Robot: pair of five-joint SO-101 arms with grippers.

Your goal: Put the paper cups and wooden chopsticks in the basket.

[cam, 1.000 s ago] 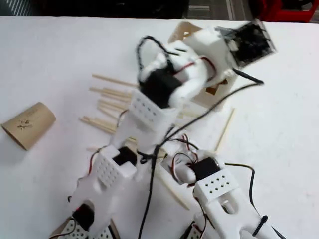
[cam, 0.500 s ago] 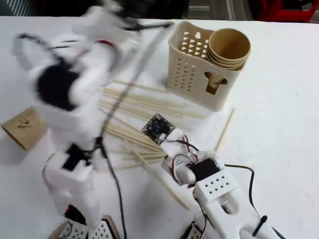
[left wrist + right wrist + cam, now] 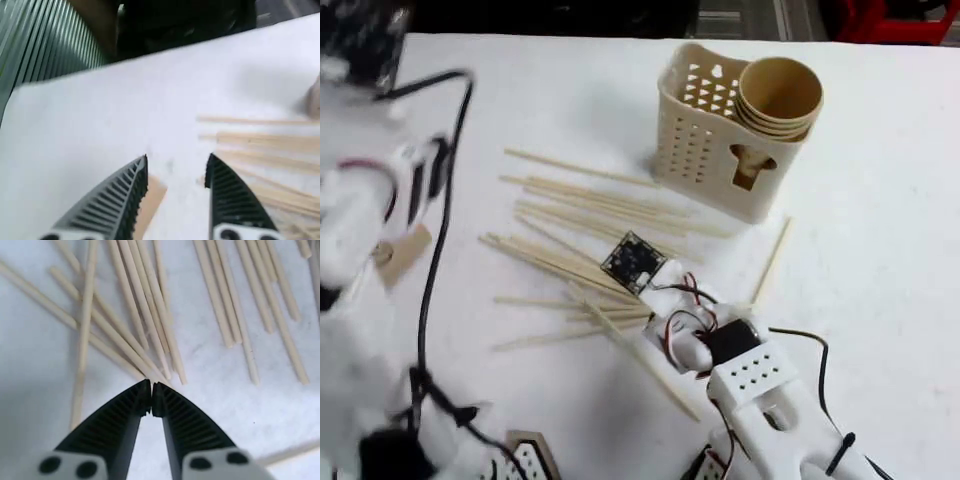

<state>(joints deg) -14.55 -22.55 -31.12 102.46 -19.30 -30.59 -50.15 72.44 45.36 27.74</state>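
Left gripper (image 3: 175,162): is hanging wide open and empty over a paper cup (image 3: 151,202) lying on the table (image 3: 880,200).
Right gripper (image 3: 151,390): is sitting closed, empty, above scattered chopsticks (image 3: 150,330).
Stacked cups (image 3: 778,95): are standing in the basket (image 3: 695,140).

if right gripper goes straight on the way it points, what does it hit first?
Probably the wooden chopsticks: the right gripper, shut, points into the bundle just beyond its tips. Depth unclear; the table could come first.
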